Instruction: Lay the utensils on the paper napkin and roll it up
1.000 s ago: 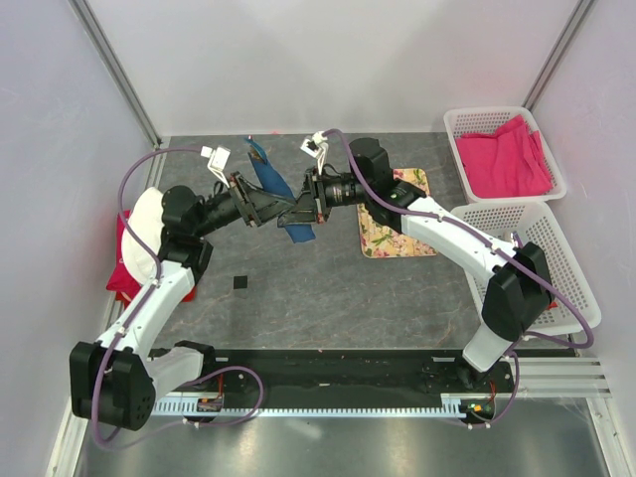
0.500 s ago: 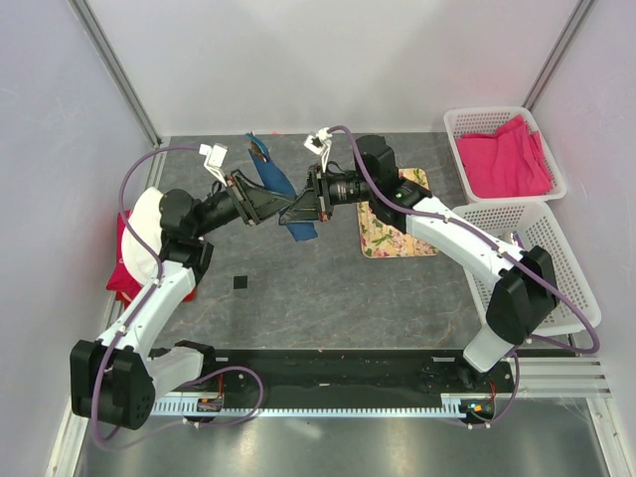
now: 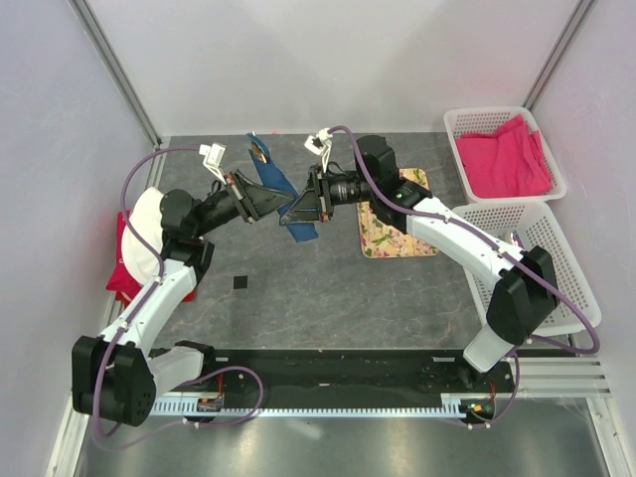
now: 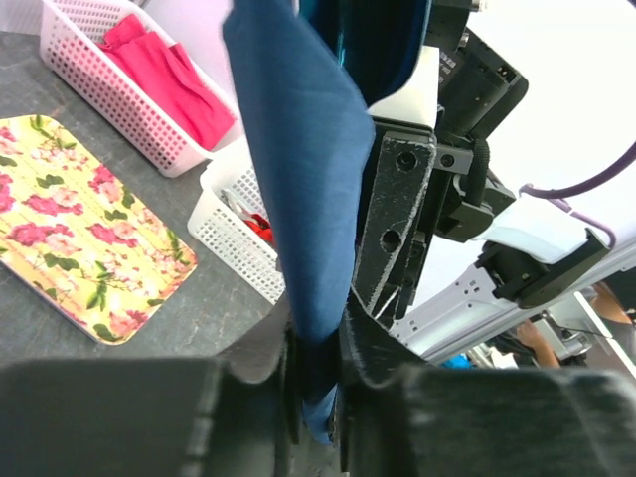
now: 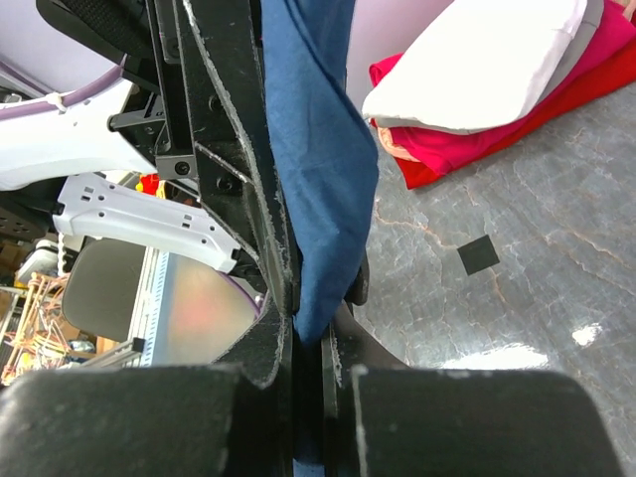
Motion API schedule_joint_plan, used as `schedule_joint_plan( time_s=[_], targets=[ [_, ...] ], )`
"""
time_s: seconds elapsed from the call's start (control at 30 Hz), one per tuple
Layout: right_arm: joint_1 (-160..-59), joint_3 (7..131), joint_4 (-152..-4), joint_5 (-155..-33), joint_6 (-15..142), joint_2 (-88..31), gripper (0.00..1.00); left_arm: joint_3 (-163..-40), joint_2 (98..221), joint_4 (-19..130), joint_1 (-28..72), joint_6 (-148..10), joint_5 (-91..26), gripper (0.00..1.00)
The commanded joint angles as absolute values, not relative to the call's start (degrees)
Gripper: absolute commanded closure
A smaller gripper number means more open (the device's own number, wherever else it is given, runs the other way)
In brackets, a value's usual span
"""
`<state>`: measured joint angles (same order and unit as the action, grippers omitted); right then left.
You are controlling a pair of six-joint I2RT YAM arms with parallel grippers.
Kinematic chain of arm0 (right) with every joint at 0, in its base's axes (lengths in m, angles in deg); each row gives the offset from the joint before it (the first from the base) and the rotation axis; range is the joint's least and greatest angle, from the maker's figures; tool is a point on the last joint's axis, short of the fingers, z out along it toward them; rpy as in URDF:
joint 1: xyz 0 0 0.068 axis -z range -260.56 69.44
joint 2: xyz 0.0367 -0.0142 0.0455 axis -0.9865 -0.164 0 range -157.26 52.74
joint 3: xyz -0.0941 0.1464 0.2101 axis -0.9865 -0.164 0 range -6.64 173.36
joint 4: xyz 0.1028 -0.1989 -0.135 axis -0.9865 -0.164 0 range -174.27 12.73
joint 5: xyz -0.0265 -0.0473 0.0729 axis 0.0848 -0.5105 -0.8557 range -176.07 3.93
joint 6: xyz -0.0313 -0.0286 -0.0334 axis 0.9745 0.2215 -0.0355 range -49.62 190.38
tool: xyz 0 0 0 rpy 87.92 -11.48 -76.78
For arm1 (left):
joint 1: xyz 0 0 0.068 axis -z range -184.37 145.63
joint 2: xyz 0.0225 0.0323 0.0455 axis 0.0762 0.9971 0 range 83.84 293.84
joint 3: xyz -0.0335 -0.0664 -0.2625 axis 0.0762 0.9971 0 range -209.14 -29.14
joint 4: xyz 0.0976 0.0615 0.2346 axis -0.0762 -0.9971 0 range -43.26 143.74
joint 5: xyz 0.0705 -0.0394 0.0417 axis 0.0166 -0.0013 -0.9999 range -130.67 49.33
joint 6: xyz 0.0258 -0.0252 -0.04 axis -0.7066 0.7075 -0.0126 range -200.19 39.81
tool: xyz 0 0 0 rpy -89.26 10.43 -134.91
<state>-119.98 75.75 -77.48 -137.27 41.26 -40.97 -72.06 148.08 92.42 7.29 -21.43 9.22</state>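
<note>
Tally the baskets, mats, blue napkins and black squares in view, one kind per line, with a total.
white baskets: 2 (far one, near one)
floral mat: 1
blue napkin: 1
black square: 1
Total: 5

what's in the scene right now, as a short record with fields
left end effector: shut on the blue napkin
right end effector: shut on the same napkin, facing the left one
blue napkin: held up between the two
utensils: ends visible in the napkin's open top
floral mat: flat on the table, right of the napkin
far basket: pink cloth inside
left edge: stacked cloths
</note>
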Motion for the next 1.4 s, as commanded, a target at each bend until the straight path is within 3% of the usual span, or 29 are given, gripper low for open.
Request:
schedule_joint_plan(
  time_s=[0.0, 0.07, 0.13, 0.23, 0.27, 0.33, 0.5, 0.63, 0.73, 1.07, 1.37],
  targets=[
    [-120.46, 76.42, -72.08, -140.47, 40.85, -37.96, 1.00, -71.85, 148.70, 93.82, 6.88, -21.74, 8.64, 0.97],
    [-120.38, 76.42, -72.70, -140.30, 40.94, -38.05, 1.00, -71.85, 148.26, 94.00, 6.88, -22.53, 9.43, 0.98],
    [-120.38, 76.77, -73.49, -140.12, 41.03, -38.05, 0.90, -71.51, 147.91, 94.00, 6.88, -23.06, 10.13, 0.98],
    [-120.11, 77.99, -76.03, -139.77, 42.16, -37.87, 0.71, -70.80, 147.29, 94.00, 6.88, -23.68, 10.49, 0.98],
    [-119.94, 78.35, -77.17, -139.51, 42.61, -37.78, 0.57, -70.71, 147.03, 94.00, 6.88, -23.68, 10.57, 0.98],
    [-119.50, 79.49, -80.42, -138.72, 44.36, -37.69, 0.42, -70.54, 146.77, 94.17, 6.97, -23.85, 10.93, 0.98],
    [-117.66, 80.99, -86.67, -137.57, 47.44, -36.64, 0.31, -70.45, 146.59, 94.17, 7.06, -24.11, 11.37, 0.98],
    [-116.60, 81.78, -89.83, -136.52, 50.08, -36.38, 0.30, -70.45, 146.59, 94.17, 7.67, -24.12, 11.45, 0.98],
    [-116.51, 82.13, -90.45, -136.78, 50.96, -36.38, 0.37, -70.54, 146.68, 94.17, 8.28, -24.29, 11.28, 0.98],
    [-116.60, 81.78, -90.19, -138.19, 50.52, -37.61, 0.48, -70.89, 147.38, 94.61, 9.08, -23.76, 10.57, 0.98],
    [-116.77, 79.76, -86.94, -138.63, 47.62, -37.69, 0.47, -70.98, 148.17, 96.28, 9.25, -22.18, 9.87, 0.98]
  ],
)
